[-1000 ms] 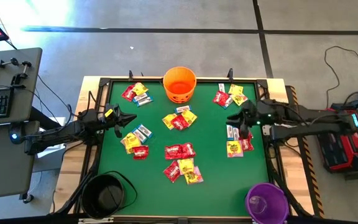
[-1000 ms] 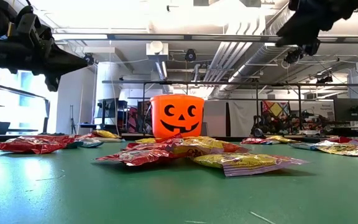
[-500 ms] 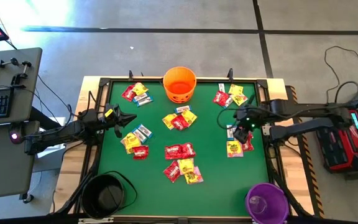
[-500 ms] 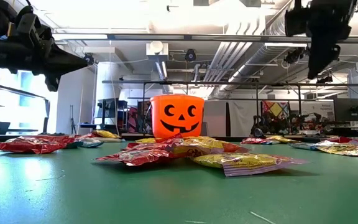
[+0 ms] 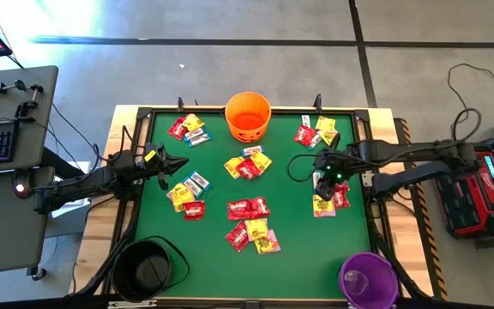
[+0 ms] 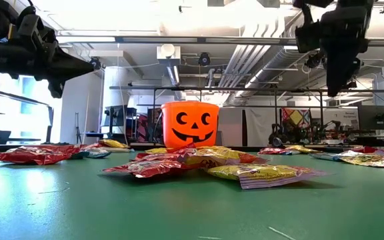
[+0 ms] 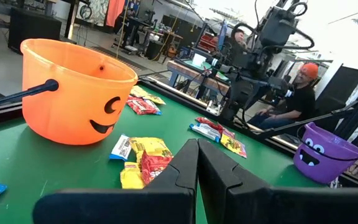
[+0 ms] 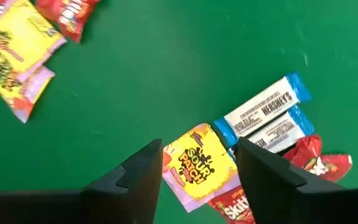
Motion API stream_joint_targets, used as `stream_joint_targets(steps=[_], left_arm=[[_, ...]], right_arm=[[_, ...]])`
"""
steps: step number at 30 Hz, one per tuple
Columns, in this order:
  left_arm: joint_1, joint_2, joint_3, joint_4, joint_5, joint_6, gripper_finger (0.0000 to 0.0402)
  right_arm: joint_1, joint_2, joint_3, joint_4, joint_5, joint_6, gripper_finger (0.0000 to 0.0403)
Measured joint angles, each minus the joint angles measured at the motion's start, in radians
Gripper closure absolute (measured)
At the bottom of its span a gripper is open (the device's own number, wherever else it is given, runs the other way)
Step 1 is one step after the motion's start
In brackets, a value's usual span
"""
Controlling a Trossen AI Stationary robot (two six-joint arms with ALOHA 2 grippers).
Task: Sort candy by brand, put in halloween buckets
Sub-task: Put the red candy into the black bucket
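Candy packets in red, yellow and white-with-blue lie in clusters on the green table (image 5: 217,249). The orange bucket (image 5: 248,116) stands at the far edge, the black bucket (image 5: 144,268) at the near left corner and the purple bucket (image 5: 368,279) at the near right. My right gripper (image 8: 199,149) points down, open, well above the right-hand cluster (image 5: 326,199). A yellow packet (image 8: 197,167) shows between its fingers, far below them. My left gripper (image 5: 181,163) waits shut and level at the table's left side.
Two white-with-blue bars (image 8: 266,106) and a red packet (image 8: 319,160) lie just beside the yellow one. More clusters lie at the middle (image 5: 249,221) and far right (image 5: 317,133). A person (image 7: 298,93) sits beyond the table's right side.
My right gripper has tipped from slanting forward to pointing nearly straight down. It has also sunk a little and come toward the table's near edge, over the right-hand candy cluster.
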Motion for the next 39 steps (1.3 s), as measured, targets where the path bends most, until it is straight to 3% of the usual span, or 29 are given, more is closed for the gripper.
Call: stream_joint_targets(steps=[9,17,23,32,39], left_arm=[[0.000,0.000,0.000,0.000,0.000,0.000,0.0402],[0.000,0.000,0.000,0.000,0.000,0.000,0.0401],[0.000,0.000,0.000,0.000,0.000,0.000,0.0401],[0.000,0.000,0.000,0.000,0.000,0.000,0.0402],[0.000,0.000,0.000,0.000,0.000,0.000,0.0402]], right_arm=[[0.000,0.063,0.000,-0.014,0.063,0.176,0.0300],[-0.019,0.064,-0.001,-0.021,0.055,0.320,0.0320],[-0.073,0.064,-0.001,-0.047,0.037,0.312,0.0320],[-0.138,0.064,-0.001,-0.038,0.072,0.144,0.0320],[-0.141,0.064,-0.001,-0.047,0.181,0.124,0.0320]])
